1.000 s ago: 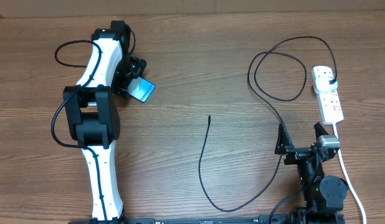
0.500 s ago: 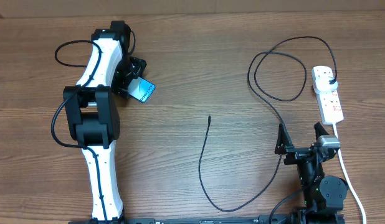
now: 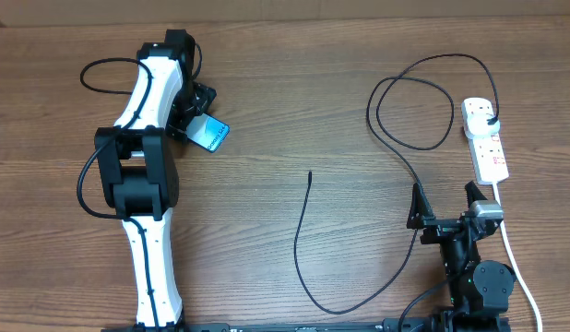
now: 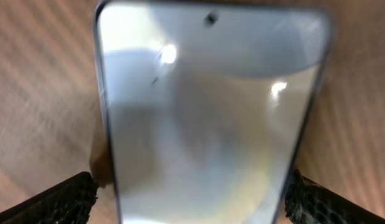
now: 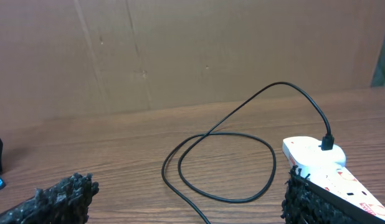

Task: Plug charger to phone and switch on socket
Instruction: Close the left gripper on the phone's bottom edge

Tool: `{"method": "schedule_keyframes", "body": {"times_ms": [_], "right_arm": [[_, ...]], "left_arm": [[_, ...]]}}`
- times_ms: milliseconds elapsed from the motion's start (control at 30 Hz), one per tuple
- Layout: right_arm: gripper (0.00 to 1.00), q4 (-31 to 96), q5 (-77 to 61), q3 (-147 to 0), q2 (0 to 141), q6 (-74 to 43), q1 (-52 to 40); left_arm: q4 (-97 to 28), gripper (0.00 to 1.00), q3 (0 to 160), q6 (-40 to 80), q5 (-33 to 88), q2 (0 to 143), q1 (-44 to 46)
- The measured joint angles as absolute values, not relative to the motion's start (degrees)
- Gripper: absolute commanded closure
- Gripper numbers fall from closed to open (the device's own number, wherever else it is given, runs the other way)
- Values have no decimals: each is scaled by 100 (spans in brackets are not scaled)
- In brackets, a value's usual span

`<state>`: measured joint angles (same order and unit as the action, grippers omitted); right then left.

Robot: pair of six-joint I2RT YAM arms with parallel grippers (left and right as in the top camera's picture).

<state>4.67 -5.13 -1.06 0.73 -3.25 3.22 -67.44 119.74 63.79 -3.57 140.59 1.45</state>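
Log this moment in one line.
left gripper: open, astride phone | right gripper: open, empty | charger: plugged into socket, tip loose on table
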Motion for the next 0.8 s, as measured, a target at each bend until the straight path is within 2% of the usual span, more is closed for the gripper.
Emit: {"method": "schedule_keyframes", "body": {"times_ms": [800], "right_arm": [[0,471,-513,-106,73,-322,322]], "left_arm": [[-6685,0,11974,6143,-497,14062,191]]}}
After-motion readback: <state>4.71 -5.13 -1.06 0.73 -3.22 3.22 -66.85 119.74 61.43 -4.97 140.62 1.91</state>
